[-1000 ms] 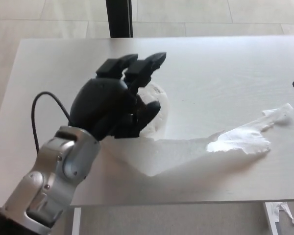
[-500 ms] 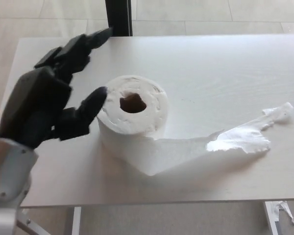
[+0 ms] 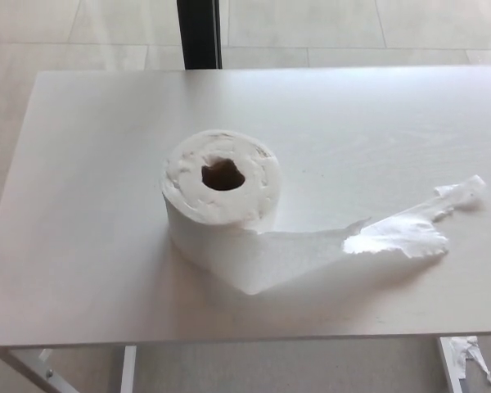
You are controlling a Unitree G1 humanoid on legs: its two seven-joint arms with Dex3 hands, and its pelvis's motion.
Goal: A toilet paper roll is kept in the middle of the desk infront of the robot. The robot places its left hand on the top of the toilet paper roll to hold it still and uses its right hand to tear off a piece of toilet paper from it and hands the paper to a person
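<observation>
**Roll standing alone, no hand on it**

The toilet paper roll (image 3: 221, 190) is standing on end near the middle of the white surface (image 3: 90, 164), its cardboard core facing up toward the camera. That upright stance is what the task calls for: a flat top gives the left hand something to press down on so the roll cannot spin or slide while paper is being pulled.

A loose tail of paper (image 3: 344, 246) is trailing out from the base of the roll toward four o'clock, standing on its edge, partly raised off the surface, and running on toward three o'clock, where it is ending in a ragged, crumpled edge (image 3: 454, 195). The tail is looking attached to the roll, with no clean break visible along it, so the tearing step is probably not finished. Its spread-out lie is leaving a free end well apart from the roll, which is where a right hand could be taking hold without bumping the roll itself.

Neither hand is showing in the head view, so nothing can be said of how far either is open or what it is carrying; certainly nothing is pinning the roll down. With the roll unweighted, any tug on the tail would likely be dragging or toppling it rather than tearing the sheet.

No person is appearing at the far edge to receive the paper.
</observation>
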